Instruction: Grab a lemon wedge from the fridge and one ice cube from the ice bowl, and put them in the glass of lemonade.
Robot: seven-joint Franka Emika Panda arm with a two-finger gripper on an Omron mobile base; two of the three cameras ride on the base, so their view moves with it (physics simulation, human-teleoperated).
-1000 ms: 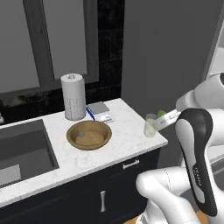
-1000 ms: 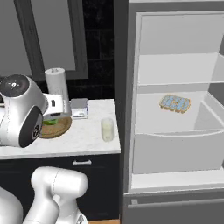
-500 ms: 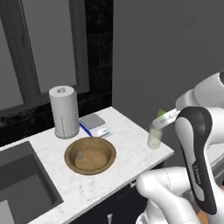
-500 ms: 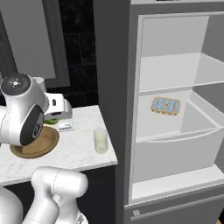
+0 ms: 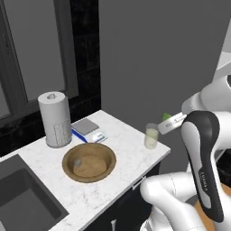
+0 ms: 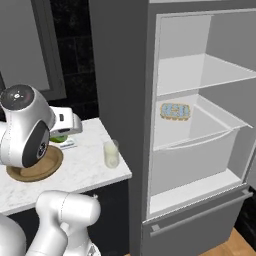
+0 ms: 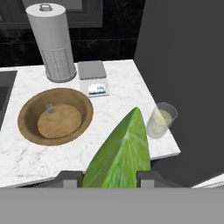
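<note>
My gripper (image 7: pixel 109 177) is shut on the lemon wedge (image 7: pixel 120 151), a yellow-green piece that stands up between the two fingertips. It hangs above the counter's right end, a little up and to the right of the glass of lemonade (image 5: pixel 151 136), where the wedge (image 5: pixel 167 116) shows as a green tip. The glass (image 7: pixel 160 120) stands upright near the counter's corner. One ice cube (image 7: pixel 49 108) lies in the brown ice bowl (image 7: pixel 26 127), left of the glass. The fridge (image 6: pixel 122 70) stands open, with its white shelves showing.
A paper towel roll (image 7: pixel 52 41) stands at the back of the marble counter (image 7: pixel 118 94), beside a flat grey scale (image 7: pixel 92 70). The dark sink (image 5: pixel 22 203) lies at the left. A tray of food (image 6: pixel 175 111) sits on a fridge shelf.
Both base views have shifted as the base moved, and the counter now looks nearer. The wedge stays in the gripper.
</note>
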